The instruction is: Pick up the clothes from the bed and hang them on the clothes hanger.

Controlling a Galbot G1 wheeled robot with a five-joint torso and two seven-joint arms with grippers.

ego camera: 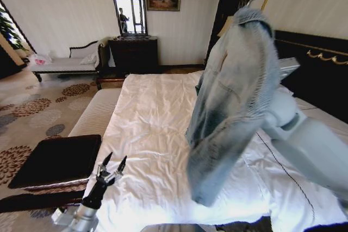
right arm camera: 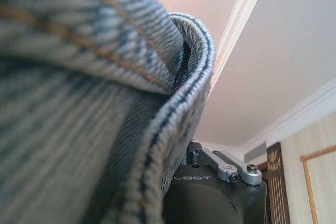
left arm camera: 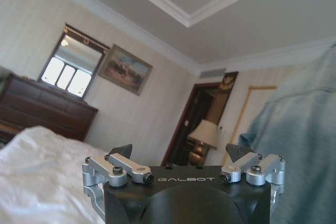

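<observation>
The clothes [ego camera: 234,101], a light-blue denim jacket, hang in the air above the right half of the bed [ego camera: 152,129]. They drape down from the top of my raised right arm [ego camera: 310,145], whose gripper is shut on them under the fabric. In the right wrist view the denim hem [right arm camera: 79,103] covers the gripper, with one of its fingers [right arm camera: 227,165] showing. My left gripper [ego camera: 113,162] stands open and empty, pointing up, at the bed's near left corner; from its wrist, the left gripper [left arm camera: 179,150] faces the far wall. The clothes hanger's hook shows above the jacket.
A dark square-topped stand [ego camera: 57,158] sits by my left arm, beside a pale upholstered bench [ego camera: 95,112] along the bed. The black headboard [ego camera: 321,74] is at the right. A dark dresser [ego camera: 134,52] and a chaise [ego camera: 68,63] stand against the far wall across patterned carpet.
</observation>
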